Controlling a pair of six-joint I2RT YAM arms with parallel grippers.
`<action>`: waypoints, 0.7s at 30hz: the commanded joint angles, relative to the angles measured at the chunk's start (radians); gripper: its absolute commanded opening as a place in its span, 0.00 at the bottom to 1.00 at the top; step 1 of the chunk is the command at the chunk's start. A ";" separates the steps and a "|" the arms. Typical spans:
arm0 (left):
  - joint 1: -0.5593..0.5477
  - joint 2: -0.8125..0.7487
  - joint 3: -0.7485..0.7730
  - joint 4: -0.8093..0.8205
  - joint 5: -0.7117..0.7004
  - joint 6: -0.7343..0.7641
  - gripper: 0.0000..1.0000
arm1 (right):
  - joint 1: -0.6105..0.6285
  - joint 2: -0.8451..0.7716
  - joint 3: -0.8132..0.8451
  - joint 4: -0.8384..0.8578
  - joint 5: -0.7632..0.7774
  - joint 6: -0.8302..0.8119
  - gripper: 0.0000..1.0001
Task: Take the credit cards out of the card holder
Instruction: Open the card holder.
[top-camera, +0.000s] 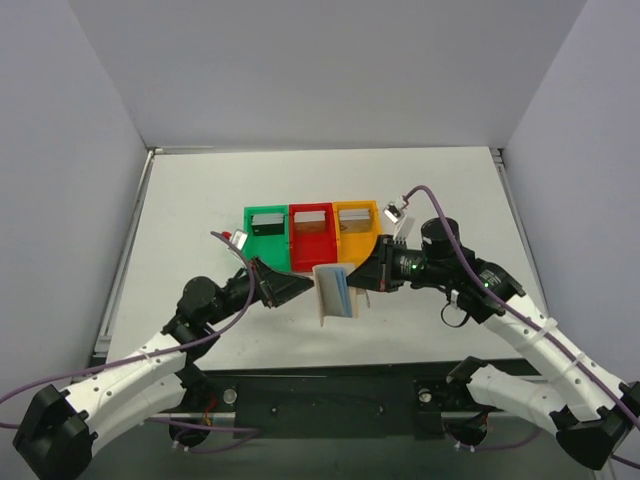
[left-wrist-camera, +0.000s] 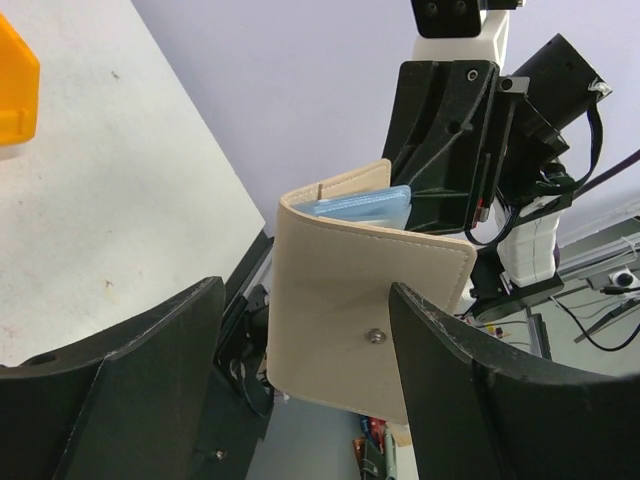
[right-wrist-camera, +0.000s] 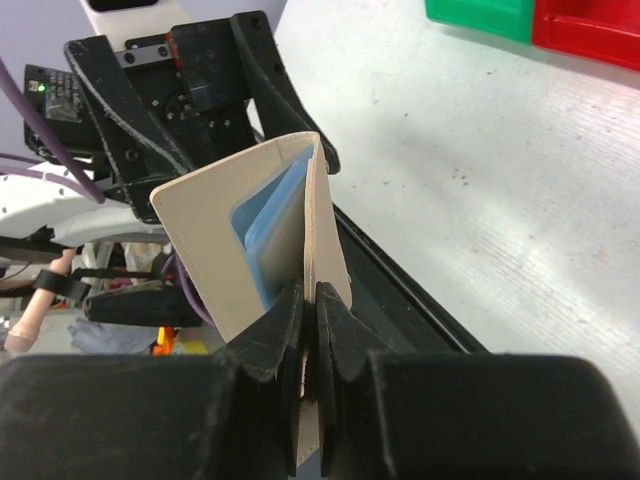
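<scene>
Right tool (right-wrist-camera: 310, 305) on card holder (right-wrist-camera: 200, 235)

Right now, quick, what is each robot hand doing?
Left gripper: open, fingers just short of the card holder.
Right gripper: shut on the card holder's edge.

I see left gripper (left-wrist-camera: 305, 300) jaws spread wide | right gripper (right-wrist-camera: 310, 302) pinched tight | both arms reaching inward, facing.

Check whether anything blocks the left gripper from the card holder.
Nothing visible does. The left gripper is open and the card holder stands upright directly ahead of it. The right gripper, shut on one flap, holds it from the opposite side, out of that path.
</scene>
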 joint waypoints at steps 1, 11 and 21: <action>-0.001 -0.029 0.025 0.010 0.002 0.027 0.77 | 0.012 0.010 0.069 -0.105 0.068 -0.058 0.00; -0.001 -0.023 0.033 0.025 0.019 0.024 0.77 | 0.026 0.027 0.093 -0.152 0.132 -0.075 0.00; -0.074 0.020 0.060 -0.016 0.002 0.097 0.68 | 0.026 0.017 0.081 -0.108 0.119 -0.042 0.00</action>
